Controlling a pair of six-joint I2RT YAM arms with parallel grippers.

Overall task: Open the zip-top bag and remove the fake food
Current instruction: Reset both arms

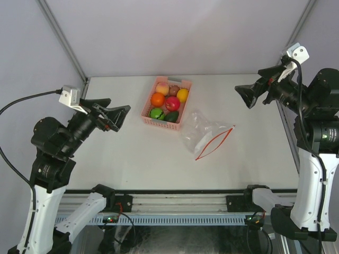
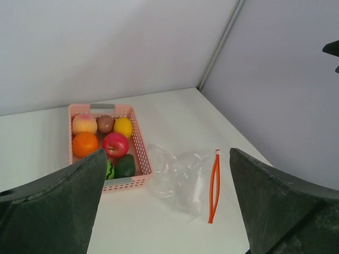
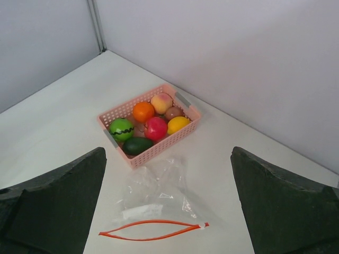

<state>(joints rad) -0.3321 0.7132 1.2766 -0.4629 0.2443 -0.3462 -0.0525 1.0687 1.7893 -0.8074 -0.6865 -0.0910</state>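
Observation:
The zip-top bag [image 1: 204, 132] lies flat and crinkled on the white table, just right of the pink basket [image 1: 180, 81]. Its red-orange zipper strip [image 1: 214, 143] gapes slightly, and I see nothing inside the bag [image 3: 153, 190]. The fake food [image 1: 172, 103] sits in the basket: several glossy pieces in orange, yellow, red, green, peach and brown [image 3: 155, 128]. My left gripper [image 1: 114, 114] hovers open at the left, well clear of the basket. My right gripper [image 1: 246, 95] hovers open at the far right, above and away from the bag. Both wrist views look down on the bag [image 2: 177, 177] between wide-spread fingers.
Grey walls close off the back and both sides of the table, with a metal post in each back corner. The basket [image 2: 140, 148] stands mid-table towards the back wall. A rail with the arm bases runs along the near edge.

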